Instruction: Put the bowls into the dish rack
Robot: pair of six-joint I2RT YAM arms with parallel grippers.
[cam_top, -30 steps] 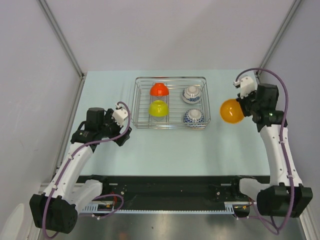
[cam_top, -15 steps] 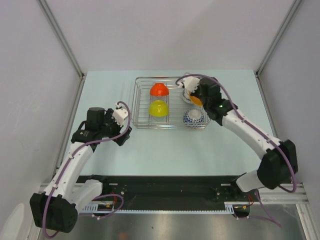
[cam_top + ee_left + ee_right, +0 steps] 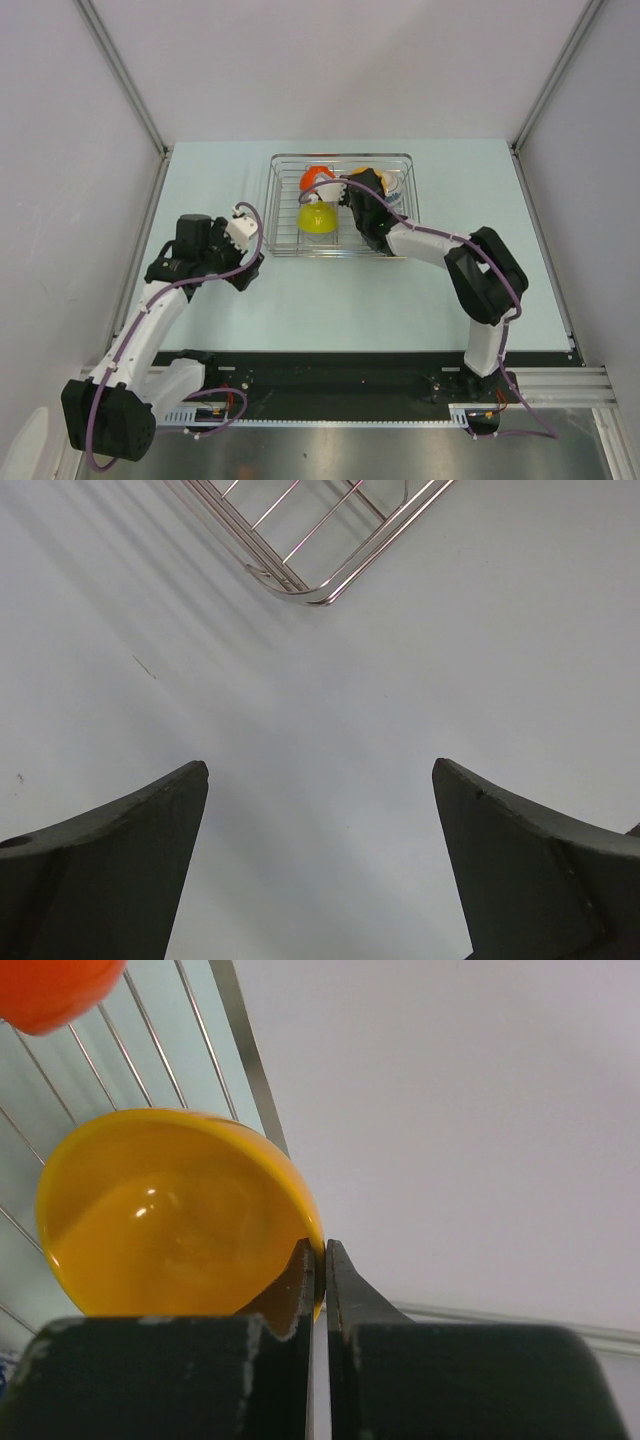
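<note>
So, big change from a second ago: the right arm (image 3: 430, 240) was parked well off to the right of the dish rack (image 3: 272, 200) with the orange bowl (image 3: 170, 1220). Now it's swung across and reaches in over the rack. The right claw (image 3: 322, 1250) is pressed together on the orange bowl's rim, pinching the edge. That bowl is over the rack's far half, just beside the red bowl (image 3: 315, 177). Can't tell if it's touching the wires.

The yellow-green bowl (image 3: 316, 217) sits in the rack's near-left part, same spot as before, and a blue-and-white bowl (image 3: 395, 185) peeks out past the arm on the rack's right side. Meanwhile the left claw (image 3: 320, 780) hasn't budged. It's spread wide with nothing in it, over the table (image 3: 450, 300) just off the rack's left near corner.
</note>
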